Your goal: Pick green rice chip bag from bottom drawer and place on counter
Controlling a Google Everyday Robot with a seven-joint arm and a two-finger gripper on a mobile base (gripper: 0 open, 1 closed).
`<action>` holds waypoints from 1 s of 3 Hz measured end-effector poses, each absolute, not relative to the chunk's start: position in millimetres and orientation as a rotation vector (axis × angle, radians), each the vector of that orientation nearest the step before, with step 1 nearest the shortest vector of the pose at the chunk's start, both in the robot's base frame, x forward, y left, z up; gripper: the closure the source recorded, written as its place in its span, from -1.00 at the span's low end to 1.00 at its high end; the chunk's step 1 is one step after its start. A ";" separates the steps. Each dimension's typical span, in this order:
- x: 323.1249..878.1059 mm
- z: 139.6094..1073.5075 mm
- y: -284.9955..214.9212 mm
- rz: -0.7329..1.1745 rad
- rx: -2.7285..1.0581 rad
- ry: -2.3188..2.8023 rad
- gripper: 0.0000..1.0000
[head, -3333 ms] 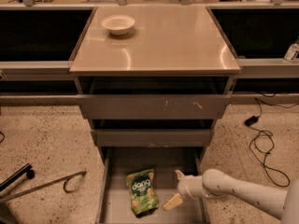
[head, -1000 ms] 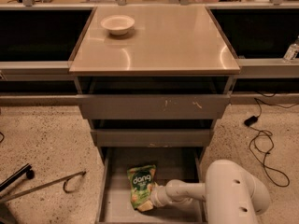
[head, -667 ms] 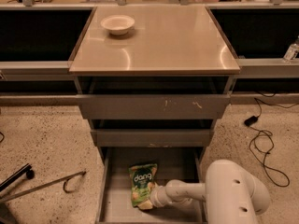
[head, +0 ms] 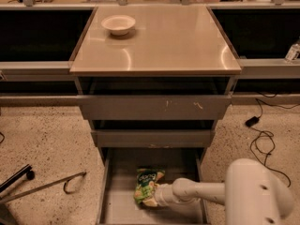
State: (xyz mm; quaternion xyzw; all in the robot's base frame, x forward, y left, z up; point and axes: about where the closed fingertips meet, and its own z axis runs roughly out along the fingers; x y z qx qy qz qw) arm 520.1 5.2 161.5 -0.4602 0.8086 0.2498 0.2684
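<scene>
The gripper (head: 152,199) is low inside the bottom drawer (head: 120,197), pressed against the near end of the green rice chip bag (head: 148,182). It arrives there on the end of the white arm (head: 202,191), which reaches in sideways from the right. It has closed on the pouch.

The bag lies flat on the grey drawer floor, about midway between the side walls and well below the counter's front edge. Its long axis runs front to back, with the lettered top towards the cabinet. The arm therefore crosses that axis almost at a right angle, and the gripper meets the bag's lower right part, not its middle.

The coming move depends on this relation. Most of the bag extends away from the gripper towards the back of the drawer, but lies in front of the two upper drawers (head: 153,108), not under them. A lift would probably not need to draw the pouch forward before it rises.

The counter (head: 164,46) is well above. A white bowl (head: 118,24) stands near its back left corner, and the front half is bare.
</scene>
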 end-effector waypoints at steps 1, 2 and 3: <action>510.2 254.4 -17.9 0.654 -1.244 2.084 1.00; 500.2 341.9 -41.6 0.675 -1.263 2.014 1.00; 500.2 342.1 -41.5 0.674 -1.263 2.013 1.00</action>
